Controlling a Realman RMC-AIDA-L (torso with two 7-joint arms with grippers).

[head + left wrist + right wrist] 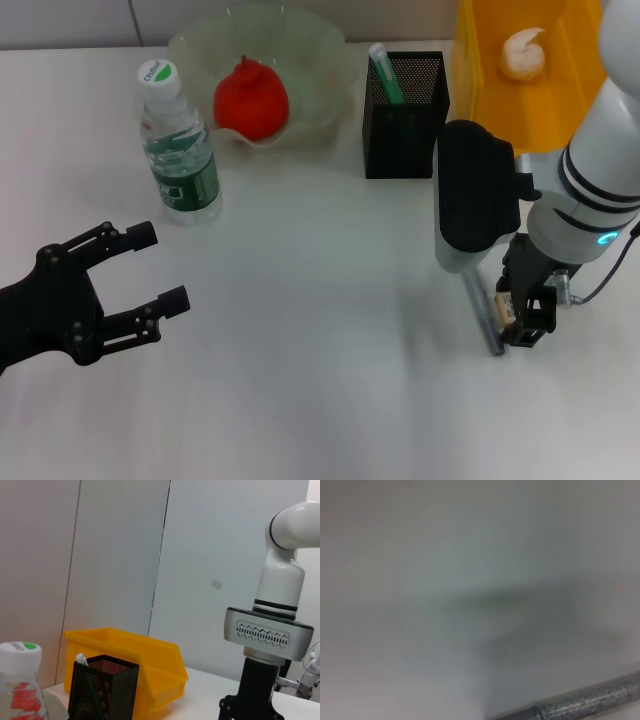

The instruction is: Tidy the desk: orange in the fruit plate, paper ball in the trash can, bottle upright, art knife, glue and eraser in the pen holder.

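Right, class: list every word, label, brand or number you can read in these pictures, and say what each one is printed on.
Bottle cap: green lettering, too small to read.
Bottle label: green and white, print too blurred to read.
Bottle cap seen by the left wrist: green mark, unreadable.
Nothing else carries text.

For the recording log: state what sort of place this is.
Probably a desk set up in a lab or office: a white tabletop with a mesh pen holder, a water bottle and a yellow bin.
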